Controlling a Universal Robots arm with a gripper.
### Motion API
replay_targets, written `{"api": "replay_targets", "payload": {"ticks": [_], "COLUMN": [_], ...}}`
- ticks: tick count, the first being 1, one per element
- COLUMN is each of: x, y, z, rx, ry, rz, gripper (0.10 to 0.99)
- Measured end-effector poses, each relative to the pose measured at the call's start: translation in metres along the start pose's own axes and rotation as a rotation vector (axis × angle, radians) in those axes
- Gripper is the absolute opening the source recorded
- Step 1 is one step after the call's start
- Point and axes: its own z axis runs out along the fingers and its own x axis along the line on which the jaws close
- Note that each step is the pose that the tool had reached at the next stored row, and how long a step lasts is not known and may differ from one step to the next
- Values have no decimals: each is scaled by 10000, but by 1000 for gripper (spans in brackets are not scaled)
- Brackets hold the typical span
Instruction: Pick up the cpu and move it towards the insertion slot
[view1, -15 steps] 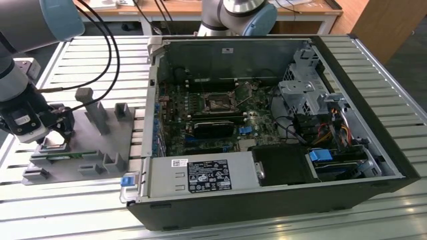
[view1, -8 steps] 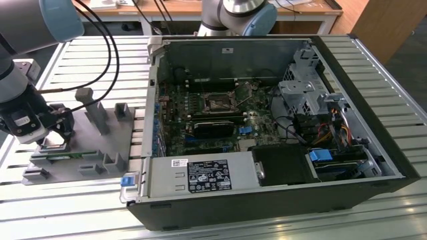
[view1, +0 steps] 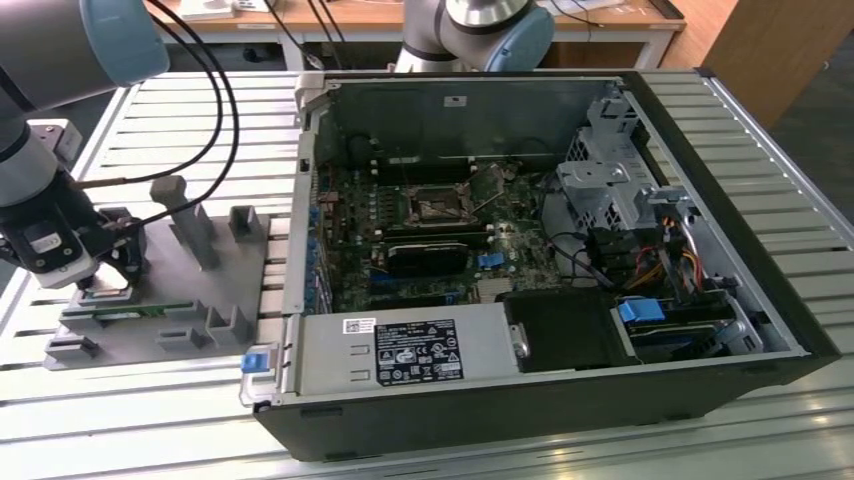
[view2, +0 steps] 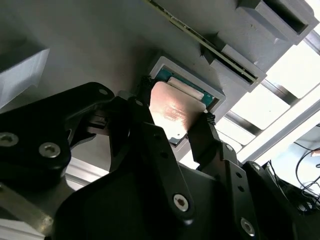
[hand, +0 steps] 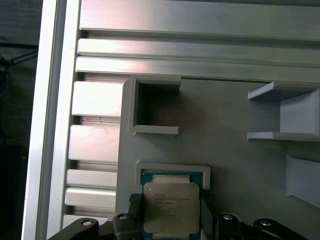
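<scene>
The cpu (hand: 170, 210), a silvery square chip with a pale rim, sits in its framed recess in the grey fixture (view1: 200, 285) at the exterior view's left. My gripper (view1: 102, 287) hangs over it, and its two black fingers (view2: 145, 112) stand open at the chip's opposite edges. In the second wrist view the cpu (view2: 172, 112) lies seated in its recess, with its own teal circuit board showing around its metal lid. The insertion slot (view1: 438, 207), a metal-framed square socket with a dark centre, lies on the motherboard inside the open computer case, well off to the exterior view's right.
A thin green memory stick (view1: 131, 311) lies in the fixture's front groove. Upright grey posts (view1: 180, 215) rise from the fixture behind the gripper. The silvery case wall (view1: 310, 200) stands between fixture and motherboard. Black cables (view1: 214, 80) hang from the arm.
</scene>
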Motion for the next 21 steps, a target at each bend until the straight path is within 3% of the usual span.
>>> {"api": "replay_targets", "payload": {"ticks": [1,8,21], "x": [0,-1,2], "y": [0,1,7], "z": [1,-5,-108], "rx": [0,-4,-3], "ry": [1,-7,-17], "rz": [0,-1,212], "gripper": [549,541,541]}}
